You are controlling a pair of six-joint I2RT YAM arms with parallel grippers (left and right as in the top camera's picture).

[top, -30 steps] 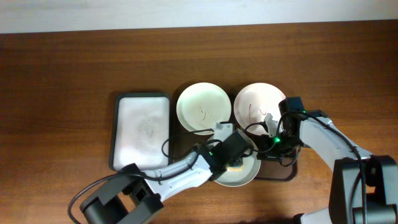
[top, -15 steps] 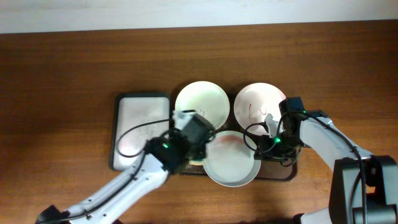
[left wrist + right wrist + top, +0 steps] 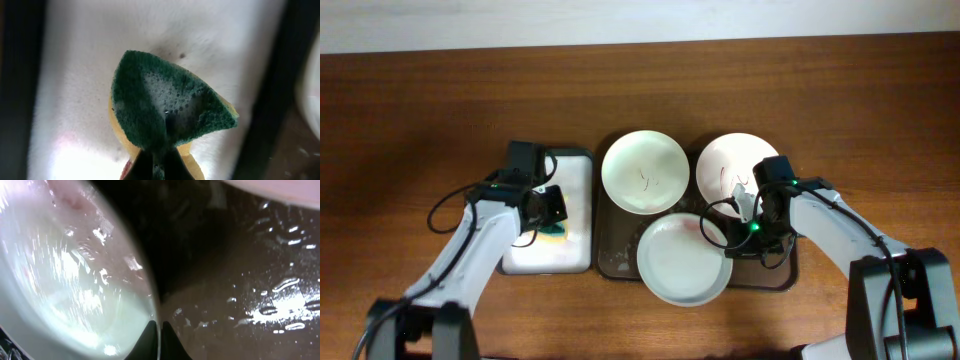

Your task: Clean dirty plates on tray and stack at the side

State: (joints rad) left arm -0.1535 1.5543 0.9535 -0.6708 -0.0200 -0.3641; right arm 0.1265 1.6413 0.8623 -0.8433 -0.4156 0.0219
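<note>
While the left gripper [image 3: 155, 161] hung over the white tray [image 3: 572, 175] at the table's [image 3: 420, 120] left side, its jaws were pinched shut on a sponge [image 3: 165, 110], the green scouring face up and flecked with foam, the yellow body showing beneath. That sponge sat low over the white tray's near right part; I could not tell whether it touched the surface. Just to the right lay the dark tray [image 3: 615, 264], wet and foam-speckled, carrying all three plates. The pale green plate [image 3: 644, 172] sat at its far left corner with thin red marks in the centre, reaching past the far edge. Beside it, close but apart, the white plate [image 3: 725, 160] sat at the far right corner, also streaked red in the middle. The front plate [image 3: 685, 265] lay along the near edge, overhanging it a little, glistening wet, with only a faint pink trace near its far rim. The right gripper [image 3: 156, 332] was down at the right rim of that front plate, over the near right part of the dark tray. Its two fingers were drawn together in a narrow V with the rim's edge running in between them, so it looked clamped on the rim. Beads of water shone on the bare brown surface beside it.
</note>
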